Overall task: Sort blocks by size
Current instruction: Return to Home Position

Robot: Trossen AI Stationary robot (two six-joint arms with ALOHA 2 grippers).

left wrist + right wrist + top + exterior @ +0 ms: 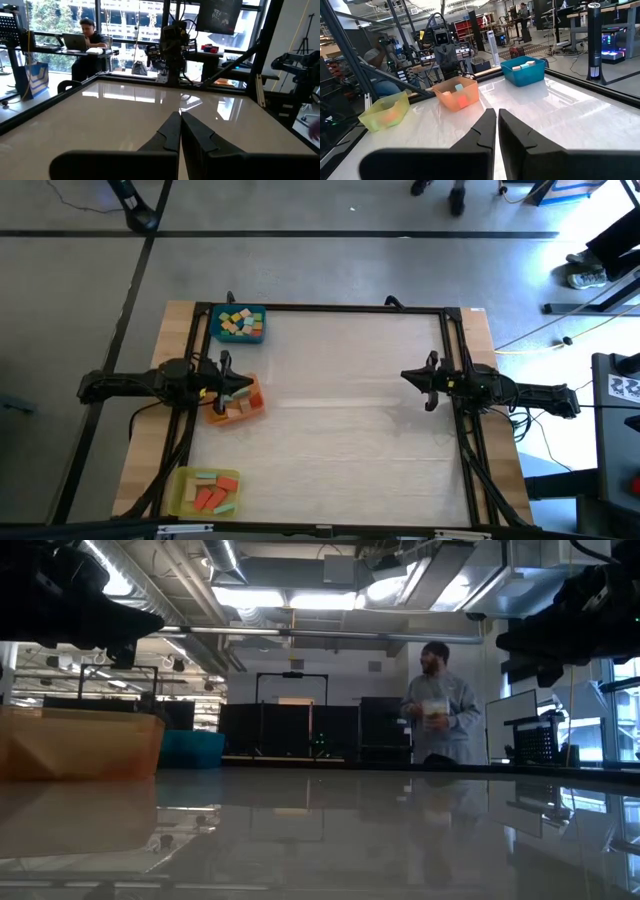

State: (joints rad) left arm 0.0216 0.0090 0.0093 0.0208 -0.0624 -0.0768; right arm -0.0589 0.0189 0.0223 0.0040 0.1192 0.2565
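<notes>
High view: blocks [238, 323] sit sorted in blue tray [215, 330], orange tray [258, 404] and yellow tray [180, 490] along the left side. Left gripper [238, 385] hangs over the orange tray, fingers pressed together, empty. Right gripper [407, 376] is near the right edge, likewise closed and empty. For homing, I'd lift the left arm clear of the tray wall, then retract.

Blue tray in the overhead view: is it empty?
No, the blue tray holds a heap of small coloured blocks.

Left side of table [350, 415]: blue tray [215, 330], orange tray [258, 406] and yellow tray [178, 492] stand in your way, left gripper [246, 385] above the orange. Centre lies open to you.
</notes>
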